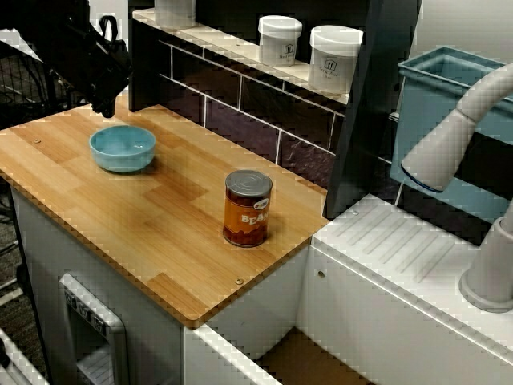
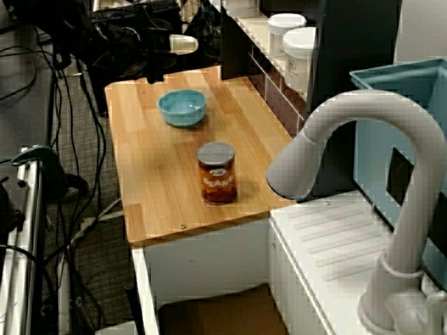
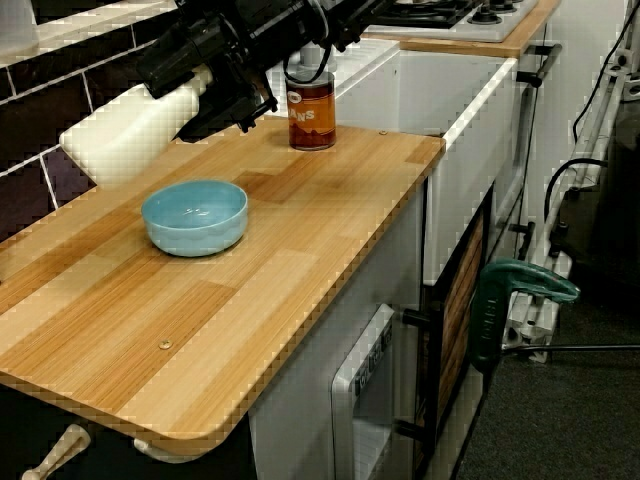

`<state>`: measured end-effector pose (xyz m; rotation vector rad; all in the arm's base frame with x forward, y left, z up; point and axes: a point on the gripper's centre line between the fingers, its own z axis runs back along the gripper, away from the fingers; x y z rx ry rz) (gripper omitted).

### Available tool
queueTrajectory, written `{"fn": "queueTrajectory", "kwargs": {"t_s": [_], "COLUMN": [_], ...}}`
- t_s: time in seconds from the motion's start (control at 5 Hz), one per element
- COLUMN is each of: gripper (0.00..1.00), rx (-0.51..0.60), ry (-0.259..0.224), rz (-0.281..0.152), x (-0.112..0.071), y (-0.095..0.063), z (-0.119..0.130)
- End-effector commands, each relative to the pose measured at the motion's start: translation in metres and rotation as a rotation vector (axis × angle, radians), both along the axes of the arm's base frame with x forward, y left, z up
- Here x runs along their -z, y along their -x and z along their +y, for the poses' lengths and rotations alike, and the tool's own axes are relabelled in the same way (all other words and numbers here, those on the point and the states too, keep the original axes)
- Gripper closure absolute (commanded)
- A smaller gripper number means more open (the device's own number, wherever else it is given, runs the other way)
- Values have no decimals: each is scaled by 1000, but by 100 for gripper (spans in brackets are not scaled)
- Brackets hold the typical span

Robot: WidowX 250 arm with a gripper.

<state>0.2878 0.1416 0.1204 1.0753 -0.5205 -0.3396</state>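
The blue bowl (image 1: pixel 122 148) stands upright and empty on the wooden counter (image 1: pixel 164 241). The gripper (image 1: pixel 103 106) hangs near it without touching, and you cannot tell if its jaws are open or closed. To hold the bowl well, I think you should meet its rim from straight above. A can (image 1: pixel 248 207) stands well apart. White jars (image 1: pixel 280 39) sit on the shelf, and a faucet (image 1: pixel 449 148) is beside the counter.

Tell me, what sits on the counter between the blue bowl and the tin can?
Nothing: only bare wooden countertop runs between the blue bowl and the can, as the view from above shows.
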Motion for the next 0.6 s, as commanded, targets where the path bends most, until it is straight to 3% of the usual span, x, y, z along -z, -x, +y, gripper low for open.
{"fn": "queueTrajectory", "kwargs": {"t_s": [0.0, 0.4], "gripper": [100, 100], "rx": [-31, -38], "ry": [-48, -48], "rz": [-53, -51], "x": [3, 4], "y": [-4, -6], "z": [-5, -4]}}
